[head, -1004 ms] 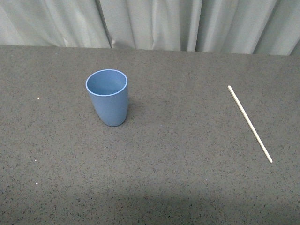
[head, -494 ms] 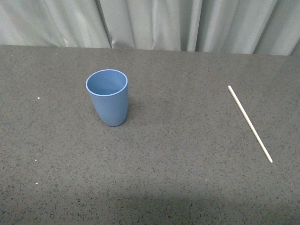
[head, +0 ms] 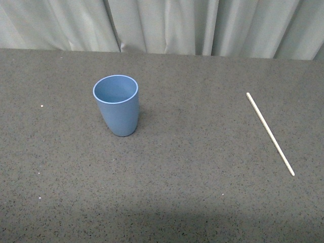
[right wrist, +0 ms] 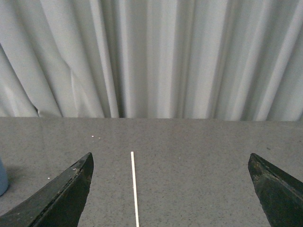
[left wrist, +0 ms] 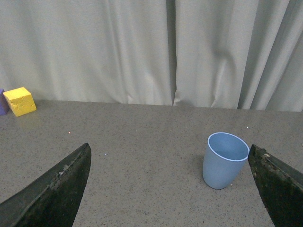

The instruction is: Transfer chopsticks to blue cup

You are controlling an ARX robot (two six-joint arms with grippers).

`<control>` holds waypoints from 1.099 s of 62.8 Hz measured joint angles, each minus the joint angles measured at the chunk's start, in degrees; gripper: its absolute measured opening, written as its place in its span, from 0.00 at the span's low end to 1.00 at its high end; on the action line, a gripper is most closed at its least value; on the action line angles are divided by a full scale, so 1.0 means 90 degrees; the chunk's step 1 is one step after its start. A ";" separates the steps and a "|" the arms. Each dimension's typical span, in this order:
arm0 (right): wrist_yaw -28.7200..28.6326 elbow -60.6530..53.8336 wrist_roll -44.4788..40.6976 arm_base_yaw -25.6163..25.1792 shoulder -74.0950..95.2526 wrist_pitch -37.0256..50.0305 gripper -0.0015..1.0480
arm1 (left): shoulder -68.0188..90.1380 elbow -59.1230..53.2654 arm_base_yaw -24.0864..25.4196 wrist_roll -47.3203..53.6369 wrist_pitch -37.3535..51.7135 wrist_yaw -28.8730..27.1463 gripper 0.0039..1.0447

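The blue cup (head: 116, 105) stands upright and empty on the dark speckled table, left of centre in the front view. It also shows in the left wrist view (left wrist: 225, 160), close to one finger of my open left gripper (left wrist: 170, 189). The chopstick (head: 269, 133), thin and pale cream, lies flat at the right, slanting toward the front right. It shows in the right wrist view (right wrist: 134, 188) between the fingers of my open right gripper (right wrist: 170, 189), nearer the left one in the picture. Neither gripper shows in the front view. Both are empty.
A pale grey curtain (head: 162, 25) hangs along the table's far edge. A yellow block (left wrist: 20, 100) with a purple thing beside it sits at the back of the table in the left wrist view. A sliver of the cup shows at the right wrist view's edge (right wrist: 2, 177).
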 joint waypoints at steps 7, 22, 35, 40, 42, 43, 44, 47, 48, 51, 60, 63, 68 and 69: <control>0.1579 0.0100 -0.0984 0.0364 0.0923 0.0549 0.91 | 0.0000 0.0000 0.0000 0.0000 0.0000 -0.0002 0.94; 0.0017 0.1756 -0.0974 -0.0209 0.6093 0.1532 0.91 | 0.0000 0.0000 0.0000 0.0000 0.0000 -0.0002 0.94; -0.0328 0.3492 -0.0809 -0.0221 0.8859 0.0775 0.91 | 0.0000 0.0000 0.0000 0.0000 0.0000 0.0000 0.94; -0.0352 0.4274 -0.0748 -0.0182 0.9836 0.0389 0.91 | 0.0000 0.0000 0.0000 0.0000 0.0002 -0.0002 0.94; -0.0398 0.4439 -0.0731 -0.0163 1.0044 0.0260 0.91 | 0.0000 0.0000 0.0000 0.0000 0.0000 -0.0002 0.94; -0.0425 0.4595 -0.0699 -0.0146 1.0244 0.0177 0.91 | 0.0000 0.0000 0.0000 0.0000 0.0000 -0.0002 0.94; -0.0425 0.4670 -0.0687 -0.0131 1.0343 0.0141 0.91 | 0.0000 0.0000 0.0000 0.0000 0.0000 -0.0002 0.94; -0.0459 0.5037 -0.0629 -0.0058 1.0805 -0.0049 0.91 | 0.0000 0.0000 0.0000 0.0000 0.0000 -0.0002 0.94; -0.0478 0.5183 -0.0593 -0.0027 1.0972 -0.0126 0.91 | 0.0000 0.0000 0.0000 0.0000 0.0000 0.0000 0.94; -0.0488 0.5690 -0.0464 0.0073 1.1509 -0.0406 0.91 | 0.0000 0.0000 0.0000 0.0000 0.0000 0.0000 0.94; -0.0510 0.6506 -0.0158 0.0182 1.2320 -0.0801 0.91 | 0.0000 0.0000 0.0000 0.0000 0.0002 0.0000 0.94; -0.0498 0.6686 -0.0102 0.0211 1.2529 -0.0811 0.91 | 0.0000 0.0000 0.0000 0.0000 0.0000 -0.0002 0.94; -0.0449 0.6968 -0.0010 0.0267 1.2874 -0.0896 0.91 | 0.0000 0.0000 0.0000 0.0000 0.0000 -0.0002 0.94; -0.0444 0.7004 -0.0002 0.0272 1.2920 -0.0903 0.91 | 0.0000 0.0000 0.0000 0.0000 0.0002 -0.0002 0.94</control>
